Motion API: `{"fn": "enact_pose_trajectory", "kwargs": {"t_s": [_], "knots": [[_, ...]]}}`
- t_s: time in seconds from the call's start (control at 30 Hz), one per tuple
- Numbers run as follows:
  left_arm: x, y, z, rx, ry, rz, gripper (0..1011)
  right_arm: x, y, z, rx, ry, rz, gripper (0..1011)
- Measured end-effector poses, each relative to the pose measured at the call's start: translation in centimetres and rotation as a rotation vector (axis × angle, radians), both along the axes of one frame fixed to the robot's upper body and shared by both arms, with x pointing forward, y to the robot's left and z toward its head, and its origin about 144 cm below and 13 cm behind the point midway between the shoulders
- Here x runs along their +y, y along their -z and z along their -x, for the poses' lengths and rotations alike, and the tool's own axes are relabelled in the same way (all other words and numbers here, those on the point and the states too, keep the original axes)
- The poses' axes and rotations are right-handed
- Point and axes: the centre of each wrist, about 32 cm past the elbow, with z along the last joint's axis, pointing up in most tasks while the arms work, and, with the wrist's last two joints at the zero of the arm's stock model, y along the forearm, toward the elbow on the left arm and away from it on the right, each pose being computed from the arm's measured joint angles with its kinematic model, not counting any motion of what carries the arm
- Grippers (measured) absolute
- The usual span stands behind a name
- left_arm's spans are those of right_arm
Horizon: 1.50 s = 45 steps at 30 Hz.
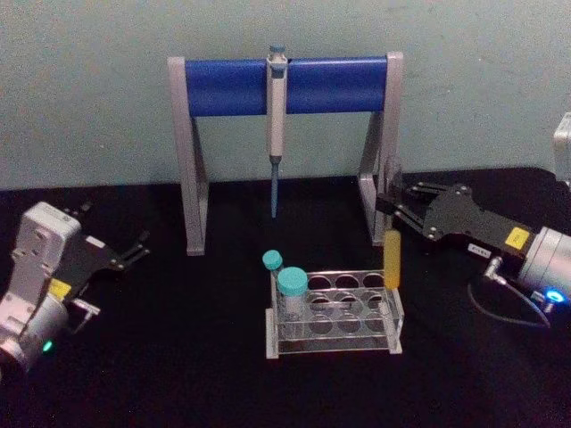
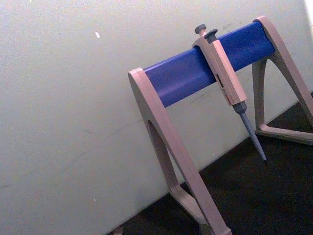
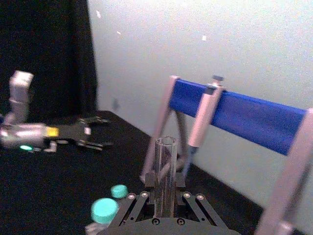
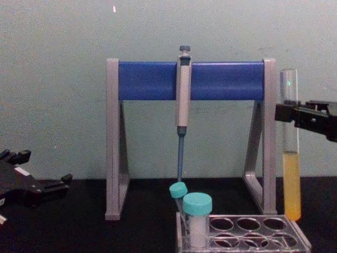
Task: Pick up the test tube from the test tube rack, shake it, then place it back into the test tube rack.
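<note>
Here's the right gripper (image 1: 393,214), reaching in from the right side of the black table (image 1: 178,374), and it is clamped on the test tube (image 1: 392,254), pinching the bare glass high up, well above the yellow liquid. The tube hangs over the rear right corner of the test tube rack (image 1: 335,343), just in front of the right leg of the pipette stand (image 1: 285,85). In the chest view its rounded tip sits about level with the rack's top plate, and I can't tell whether it is a touch inside a hole or just clear of it. So the grasp looks made and the tube is raised most of the way out. Whether the shake is done I can't judge from this, so this is either the lift out or the return, and seating the tube and letting go remain. As for how it sits: the long axis is straight up and down, open mouth at the top, closed end pointing down at the rack, liquid settled in the lower part. Over on the left, the left gripper (image 1: 134,250) rests low by the table, fingers spread and holding nothing, well apart from the rack.
</note>
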Motion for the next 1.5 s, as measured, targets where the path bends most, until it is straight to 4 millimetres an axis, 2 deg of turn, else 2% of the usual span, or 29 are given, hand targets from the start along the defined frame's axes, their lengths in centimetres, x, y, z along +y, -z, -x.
{"fn": "enact_pose_trajectory", "kwargs": {"t_s": [0.27, 0.53, 0.73, 0.97, 1.2, 1.5], "knots": [[0.0, 0.0, 0.0, 0.0, 0.0, 0.0, 1001, 0.8, -0.1, 0.1, -0.088, 0.121, 0.064, 229], [0.0, 0.0, 0.0, 0.0, 0.0, 0.0, 1001, 2.1, 0.4, -0.8, -0.149, 0.17, 0.021, 229], [0.0, 0.0, 0.0, 0.0, 0.0, 0.0, 1001, 3.1, 1.1, -1.7, -0.149, 0.139, -0.054, 229], [0.0, 0.0, 0.0, 0.0, 0.0, 0.0, 1001, 3.9, 1.7, -2.4, -0.125, 0.009, -0.138, 229], [0.0, 0.0, 0.0, 0.0, 0.0, 0.0, 1001, 3.4, 1.5, -2.2, -0.107, -0.108, -0.16, 229], [0.0, 0.0, 0.0, 0.0, 0.0, 0.0, 1001, 1.5, 1.5, -1.1, -0.093, -0.122, -0.107, 229]]}}
